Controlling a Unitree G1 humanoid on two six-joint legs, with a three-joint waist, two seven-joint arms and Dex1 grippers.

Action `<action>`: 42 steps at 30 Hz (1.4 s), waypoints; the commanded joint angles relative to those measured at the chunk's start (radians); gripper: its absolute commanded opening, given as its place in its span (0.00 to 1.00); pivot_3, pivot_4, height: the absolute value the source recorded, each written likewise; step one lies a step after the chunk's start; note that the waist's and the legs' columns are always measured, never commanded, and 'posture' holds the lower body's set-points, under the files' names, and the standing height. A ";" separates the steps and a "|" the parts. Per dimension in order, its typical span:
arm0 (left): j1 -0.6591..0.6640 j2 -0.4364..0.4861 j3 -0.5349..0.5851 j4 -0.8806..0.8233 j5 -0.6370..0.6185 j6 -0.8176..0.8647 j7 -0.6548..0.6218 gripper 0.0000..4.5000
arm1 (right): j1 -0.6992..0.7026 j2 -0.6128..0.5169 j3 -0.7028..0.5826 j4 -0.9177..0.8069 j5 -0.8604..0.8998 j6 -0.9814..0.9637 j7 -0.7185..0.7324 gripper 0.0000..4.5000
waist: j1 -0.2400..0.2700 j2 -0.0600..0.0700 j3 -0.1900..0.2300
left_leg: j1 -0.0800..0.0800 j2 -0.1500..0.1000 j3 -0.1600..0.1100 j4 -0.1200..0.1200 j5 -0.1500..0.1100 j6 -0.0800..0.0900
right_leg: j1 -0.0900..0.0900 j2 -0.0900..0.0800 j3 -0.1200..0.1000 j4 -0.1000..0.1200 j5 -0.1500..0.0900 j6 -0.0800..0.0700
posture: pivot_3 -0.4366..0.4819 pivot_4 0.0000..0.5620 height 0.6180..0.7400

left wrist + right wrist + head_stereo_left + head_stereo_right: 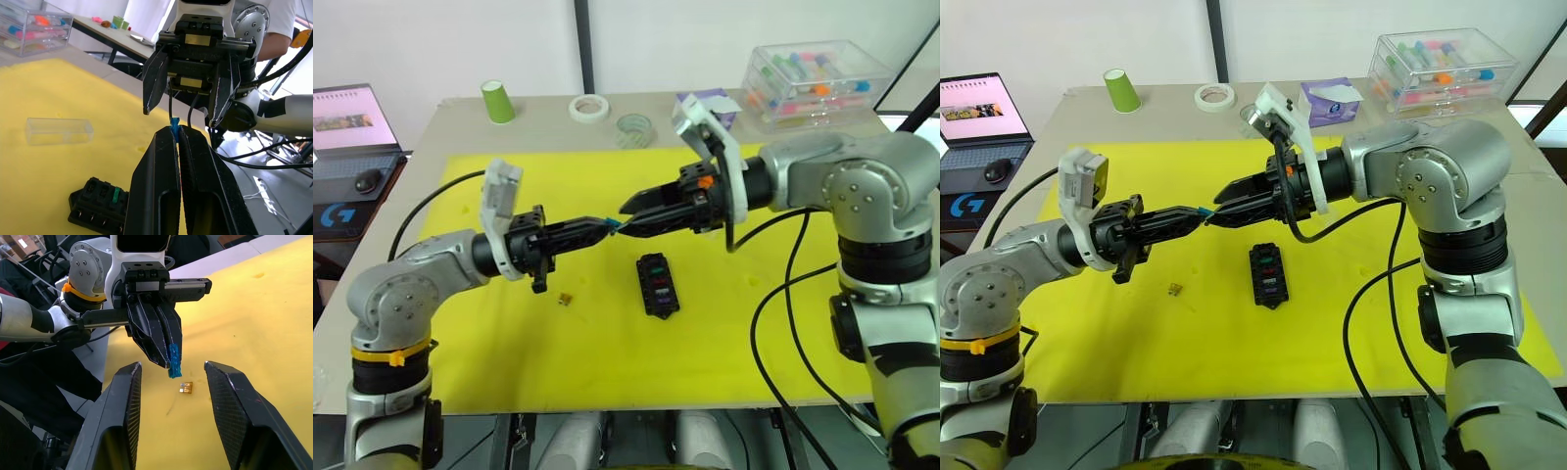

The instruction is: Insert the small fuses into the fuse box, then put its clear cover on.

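My left gripper (607, 224) is shut on a small teal fuse (616, 224), held above the yellow mat (509, 362). My right gripper (628, 216) faces it tip to tip and is open, with its fingers (124, 401) on either side of the teal fuse (174, 361) and not touching it. The black fuse box (658, 284) lies on the mat just below, with red and green fuses in its slots. An amber fuse (566, 298) lies loose on the mat left of the box. The clear cover (58, 130) lies flat on the mat beyond the box.
At the table's back right stands a large clear drawer box (818, 80) with coloured contents. Two tape rolls (589, 107), a green cup (497, 101) and a tissue pack (710, 103) sit along the back. A laptop (347, 127) is at far left. Cables hang off the right arm.
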 commanded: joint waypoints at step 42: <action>-0.017 0.019 0.001 -0.022 -0.065 -0.040 0.039 0.00 | -0.002 -0.012 0.013 -0.014 0.022 -0.046 -0.008 0.23 | 0.000 0.000 0.000 | 0.000 0.000 0.000 0.000 0.000 0.000 | 0.000 0.000 0.000 0.000 0.000 0.000 | 0.48 0.27 1.00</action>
